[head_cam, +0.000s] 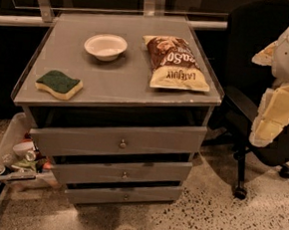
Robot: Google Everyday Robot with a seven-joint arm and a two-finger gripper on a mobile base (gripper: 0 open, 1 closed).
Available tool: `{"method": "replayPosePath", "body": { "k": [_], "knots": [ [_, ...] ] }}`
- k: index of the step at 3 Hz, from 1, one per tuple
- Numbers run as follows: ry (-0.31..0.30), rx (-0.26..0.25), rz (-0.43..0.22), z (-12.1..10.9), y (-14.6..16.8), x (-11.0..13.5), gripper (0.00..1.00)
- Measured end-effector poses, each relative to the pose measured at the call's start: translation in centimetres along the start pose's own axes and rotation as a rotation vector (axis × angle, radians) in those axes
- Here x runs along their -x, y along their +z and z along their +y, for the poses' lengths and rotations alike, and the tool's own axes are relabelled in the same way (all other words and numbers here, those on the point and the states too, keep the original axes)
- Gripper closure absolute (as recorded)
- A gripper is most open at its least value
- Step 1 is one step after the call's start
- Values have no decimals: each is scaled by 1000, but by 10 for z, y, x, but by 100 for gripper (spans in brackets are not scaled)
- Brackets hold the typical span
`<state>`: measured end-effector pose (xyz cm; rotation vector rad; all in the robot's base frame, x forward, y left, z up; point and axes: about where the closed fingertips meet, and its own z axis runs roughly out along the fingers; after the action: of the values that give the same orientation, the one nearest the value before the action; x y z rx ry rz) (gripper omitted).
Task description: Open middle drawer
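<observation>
Hanging low beside the left side of the grey three-drawer cabinet (122, 80) is a pale plastic bin (8, 141) holding cans and a white cup. On the cabinet's top, near its front left corner, lies a green-and-yellow scouring sponge (58, 84). A shallow white round bowl (105, 46) sits toward the back of the top, left of centre. In the cabinet's front, the middle drawer (90, 173), a flat grey panel with one small round metal knob (125, 175), lies between the larger top drawer front (82, 141) and the smaller bottom one (98, 196). A brown-and-yellow snack bag (174, 63) lies flat on the right half of the top. Right of the cabinet stands a black office chair (253, 40). In front of it, well apart from the cabinet, hangs the robot's cream-coloured gripper (272, 114); it is open, and it touches no drawer.
</observation>
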<state>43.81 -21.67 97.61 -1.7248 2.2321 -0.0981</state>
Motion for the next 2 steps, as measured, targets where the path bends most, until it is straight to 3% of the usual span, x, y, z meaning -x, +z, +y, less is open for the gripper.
{"method": "replayPosePath", "body": {
  "k": [1,2],
  "knots": [
    [-3,-6,-5,0,4,3,0],
    [-1,20,-39,6,29,10,0]
  ]
}}
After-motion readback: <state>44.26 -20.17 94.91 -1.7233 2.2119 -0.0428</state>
